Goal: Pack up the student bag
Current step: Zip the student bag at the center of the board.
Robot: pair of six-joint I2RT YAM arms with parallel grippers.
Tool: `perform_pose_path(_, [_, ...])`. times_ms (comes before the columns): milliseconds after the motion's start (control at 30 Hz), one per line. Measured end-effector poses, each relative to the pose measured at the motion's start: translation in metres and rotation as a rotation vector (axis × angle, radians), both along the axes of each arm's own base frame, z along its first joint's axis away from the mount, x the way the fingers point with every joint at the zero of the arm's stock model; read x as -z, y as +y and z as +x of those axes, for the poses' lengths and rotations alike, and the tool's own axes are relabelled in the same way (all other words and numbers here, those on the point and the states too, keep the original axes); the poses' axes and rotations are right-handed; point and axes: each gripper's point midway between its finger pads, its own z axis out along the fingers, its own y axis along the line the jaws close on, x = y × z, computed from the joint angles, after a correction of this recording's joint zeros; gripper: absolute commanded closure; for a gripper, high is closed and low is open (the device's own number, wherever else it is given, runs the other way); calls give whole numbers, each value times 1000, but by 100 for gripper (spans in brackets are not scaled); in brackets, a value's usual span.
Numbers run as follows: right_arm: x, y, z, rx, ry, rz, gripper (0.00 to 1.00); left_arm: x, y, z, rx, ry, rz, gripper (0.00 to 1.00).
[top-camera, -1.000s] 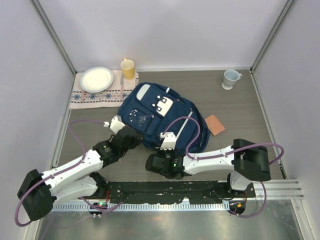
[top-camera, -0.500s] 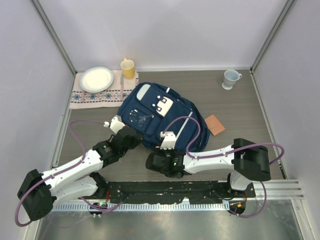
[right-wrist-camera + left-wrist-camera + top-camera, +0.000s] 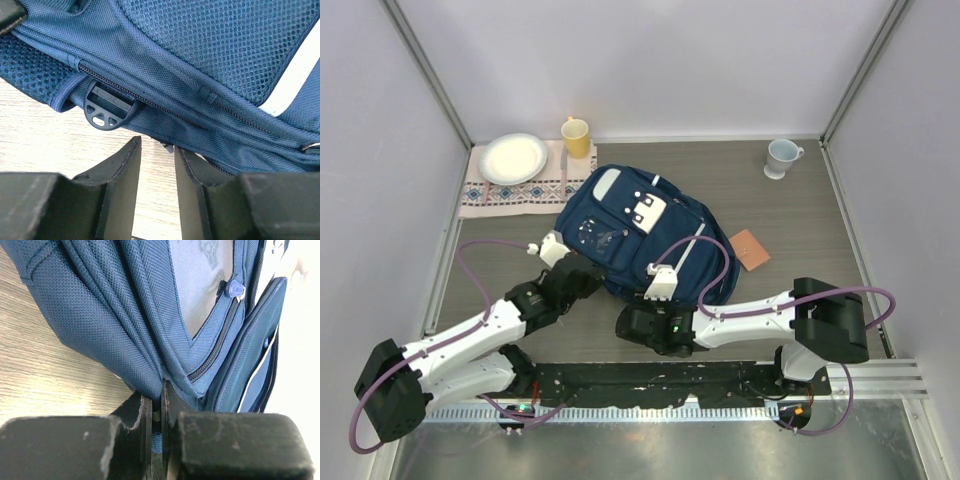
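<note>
We find the left jaws pinching a fold of the student bag (image 3: 630, 235); the right jaws stand narrowly parted, empty. We judge the fold may slip under pull.

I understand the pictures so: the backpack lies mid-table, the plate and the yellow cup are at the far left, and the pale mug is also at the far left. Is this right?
One point is wrong: the pale mug stands at the far right, as the top view shows. The backpack, the plate and the yellow cup are where you say.
</note>
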Motion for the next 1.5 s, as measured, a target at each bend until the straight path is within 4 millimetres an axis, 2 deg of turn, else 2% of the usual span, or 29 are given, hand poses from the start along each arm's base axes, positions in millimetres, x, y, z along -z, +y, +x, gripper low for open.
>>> perform_pose_path(200, [1,2,-3,11,8,22,67,-1,-1,-1,6,0,-8,100])
perform_pose_path(367, [10,-2,4,33,-1,-11,67,-2,-2,-1,4,1,-15,100])
perform_pose_path(500, [15,-5,10,44,-10,-34,73,-4,-2,-1,1,0,-25,100])
perform_pose_path(700, [15,-5,15,39,-45,-69,75,-5,-3,0,-2,-4,-32,100])
perform_pose_path(833, [13,-8,20,41,-78,-97,81,-7,-4,1,-4,-13,-40,100])
perform_pose_path(867, [12,-8,21,42,-85,-103,90,-8,-4,2,-4,-16,-42,100])
perform_pose_path(933, [12,-9,23,45,-96,-113,99,-8,-4,2,-4,-18,-44,100])
perform_pose_path(1167, [11,-11,25,44,-117,-138,99,-8,-4,2,-6,-24,-50,100])
perform_pose_path(1267, [6,-13,24,28,-121,-126,99,-11,-2,1,-8,-33,-56,100])
perform_pose_path(1500, [-24,-28,9,-39,-106,30,99,-24,2,-10,18,-64,-70,100])
